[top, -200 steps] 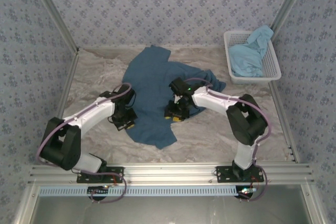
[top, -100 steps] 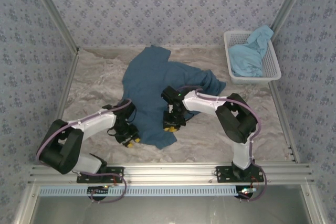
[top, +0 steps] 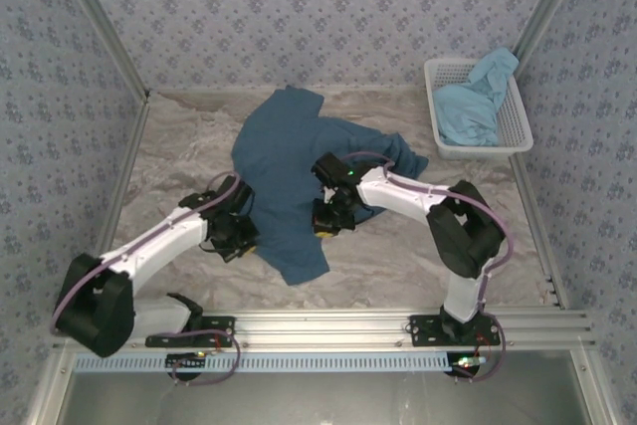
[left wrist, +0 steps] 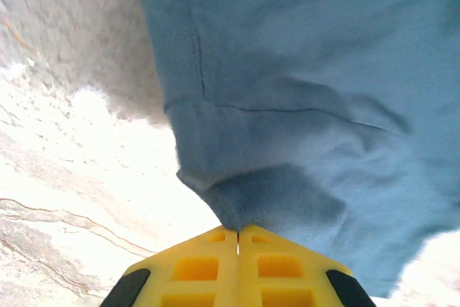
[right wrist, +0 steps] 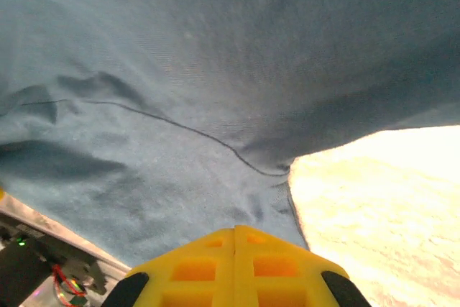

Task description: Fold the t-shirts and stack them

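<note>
- The darker teal-blue t-shirt (top: 289, 151) is lying rumpled across the middle of the counter (top: 179, 146). One end is reaching toward the far edge and one corner is pointing toward the near edge.
- The left end effector (top: 237, 234) is sitting low at the shirt's near-left edge.
- In the left wrist view its yellow fingers (left wrist: 194, 267) are pressing together with no gap between them. A bunched fold of the teal cloth is running straight into their tips, so it is pinching that fold.
- The right end effector (top: 333, 216) is sitting on the shirt's near-right part, just beside the right-hand edge of the cloth.
- In the right wrist view its fingers (right wrist: 277, 267) are likewise closing flush, with the shirt's edge caught at the tips. The cloth is spreading away from them, and pale counter is showing to the right.
- The lighter sky-blue t-shirt (top: 473, 106) is lying crumpled inside the white mesh basket (top: 515, 118) at the far-right corner of the counter. Part of it is spilling over the basket's far rim, well apart from both arms.
</note>
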You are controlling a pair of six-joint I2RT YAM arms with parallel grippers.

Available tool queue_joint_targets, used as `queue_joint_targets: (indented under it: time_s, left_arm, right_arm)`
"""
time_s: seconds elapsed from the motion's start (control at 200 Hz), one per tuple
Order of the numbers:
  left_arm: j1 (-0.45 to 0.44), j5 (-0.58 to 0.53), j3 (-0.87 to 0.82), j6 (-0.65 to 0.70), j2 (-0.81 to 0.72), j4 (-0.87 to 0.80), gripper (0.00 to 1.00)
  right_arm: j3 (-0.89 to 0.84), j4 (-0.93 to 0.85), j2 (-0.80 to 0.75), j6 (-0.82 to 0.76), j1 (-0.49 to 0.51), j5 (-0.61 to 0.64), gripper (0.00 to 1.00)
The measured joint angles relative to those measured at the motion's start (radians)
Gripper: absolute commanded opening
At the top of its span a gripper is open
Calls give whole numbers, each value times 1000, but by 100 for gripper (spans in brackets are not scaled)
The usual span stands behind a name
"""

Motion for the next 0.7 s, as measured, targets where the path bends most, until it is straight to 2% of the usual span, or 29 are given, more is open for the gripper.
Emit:
queue_joint_targets:
  time_s: [0.155, 0.18, 0.235, 0.295, 0.405, 0.59, 0.635, 0.7]
  left_arm:
    - [25, -4, 68, 14, -46, -51, 0]
    - [29, -3, 75, 16, -45, -58, 0]
    - [39, 2, 87, 19, -42, -71, 0]
    - [48, 5, 107, 26, -27, -90, 0]
    - [56, 11, 157, 41, 19, -115, 0]
    - [67, 25, 181, 71, 91, -114, 0]
    - [68, 28, 185, 80, 109, -115, 0]
    - [70, 31, 195, 91, 135, -113, 0]
  right_arm:
    - [32, -18, -14, -9, -15, 10, 0]
    - [33, -20, -14, -10, -15, 12, 4]
    - [33, -26, -10, -11, -12, 13, 22]
    - [34, -31, 4, -11, -2, 10, 37]
    - [34, -21, 46, -9, 27, 1, 46]
    - [59, 8, 144, 5, 66, -16, 46]
    - [62, 19, 165, 12, 67, -16, 42]
    - [70, 21, 190, 23, 64, -17, 27]
